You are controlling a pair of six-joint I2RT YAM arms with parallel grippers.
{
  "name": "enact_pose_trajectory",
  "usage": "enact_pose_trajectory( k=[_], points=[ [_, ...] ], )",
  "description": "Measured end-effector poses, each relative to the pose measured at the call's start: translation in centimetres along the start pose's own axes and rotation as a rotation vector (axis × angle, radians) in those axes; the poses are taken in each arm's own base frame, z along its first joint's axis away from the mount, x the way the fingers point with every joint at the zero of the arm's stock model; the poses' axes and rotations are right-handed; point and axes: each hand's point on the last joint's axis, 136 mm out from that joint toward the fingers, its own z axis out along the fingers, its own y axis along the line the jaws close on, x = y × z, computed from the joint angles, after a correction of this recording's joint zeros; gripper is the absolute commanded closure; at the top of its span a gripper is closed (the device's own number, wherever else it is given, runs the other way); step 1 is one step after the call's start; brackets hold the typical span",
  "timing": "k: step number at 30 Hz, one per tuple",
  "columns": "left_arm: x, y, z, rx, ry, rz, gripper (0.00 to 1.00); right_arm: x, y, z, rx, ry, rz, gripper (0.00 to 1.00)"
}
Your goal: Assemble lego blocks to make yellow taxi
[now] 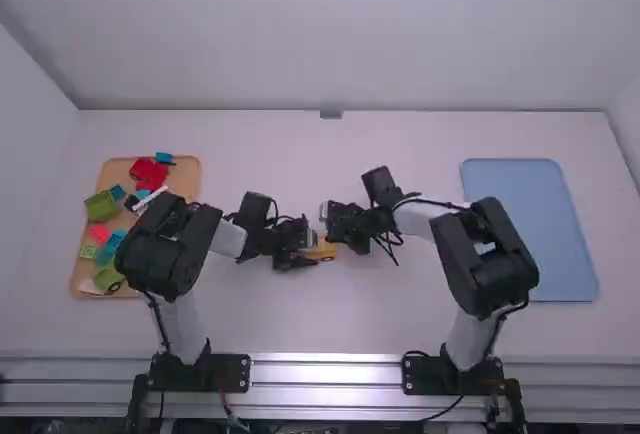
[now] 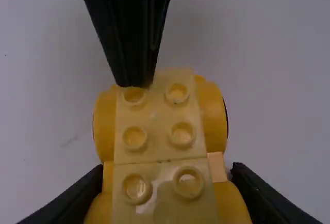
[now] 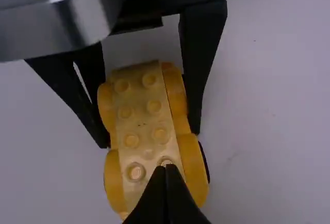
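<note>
Yellow taxi: the yellow block build [image 3: 147, 123] sits low at the middle of the table [image 1: 330, 324], between the two arms; its pale studded top faces up, with rounded yellow sides and a seam across the studs.
Left gripper: the left gripper [image 1: 312, 251] is closed around the yellow block build, one finger against each long side.
Right gripper: the right gripper [image 1: 333, 238] has its fingers pressed together, empty, their tips at a stud on top of the yellow block build, near one end.
Tan tray: the tan tray [image 1: 190, 170] lies at the left of the table, partly hidden by the left arm, and holds a green block [image 1: 101, 206], a red block [image 1: 150, 173], a small blue block [image 1: 164, 157], a white piece [image 1: 150, 198], a pink piece [image 1: 98, 233] and other loose bricks.
Blue tray: the blue tray [image 1: 530, 214] lies at the right of the table, beyond the right arm's elbow.
</note>
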Motion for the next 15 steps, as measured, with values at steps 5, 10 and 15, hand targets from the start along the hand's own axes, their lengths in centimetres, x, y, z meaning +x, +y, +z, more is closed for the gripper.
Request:
enact_pose_trajectory(
  k=[5, 10, 15],
  points=[
    [-0.3, -0.2, 0.3, 0.014, 0.002, 0.013, 0.61, -0.6, -0.4, -0.5, 0.001, -0.036, 0.043, 0.48],
    [-1.1, 0.2, 0.7, 0.044, 0.027, 0.025, 0.61, -3.3, -3.7, -4.6, 0.110, -0.171, 0.101, 0.01],
    [-1.4, 1.6, 0.5, 0.045, 0.069, 0.061, 0.55, -6.3, -5.8, -10.1, 0.253, -0.240, 0.138, 0.01]
  ],
)
